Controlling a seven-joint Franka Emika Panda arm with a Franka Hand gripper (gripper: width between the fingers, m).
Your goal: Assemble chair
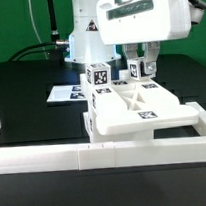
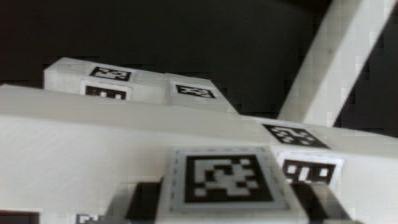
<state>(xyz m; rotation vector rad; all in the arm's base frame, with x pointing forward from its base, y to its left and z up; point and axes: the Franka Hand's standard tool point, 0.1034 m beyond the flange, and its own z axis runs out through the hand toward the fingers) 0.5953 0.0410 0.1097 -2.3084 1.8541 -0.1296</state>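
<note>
Nearest in the exterior view runs the low white border wall [image 1: 95, 155], crossing the front of the black table [image 1: 19, 82] and turning back along the exterior view's right. Just behind it, pressed against the wall, lies the chair [image 1: 126, 107], a partly joined cluster of white panels and blocks carrying square tag markers; one tagged block [image 1: 98, 77] stands upright at its back corner toward the exterior view's left. Above the assembly the robot arm [image 1: 134, 18] reaches straight down, wrist vertical, and the gripper [image 1: 140, 70] sits at a tagged piece on the chair's far side. Its fingers look closed on that tagged piece [image 2: 222, 178], which fills the wrist view's foreground between them. Farther back, flat on the table, lies the marker board [image 1: 68, 93], partly hidden behind the upright block.
</note>
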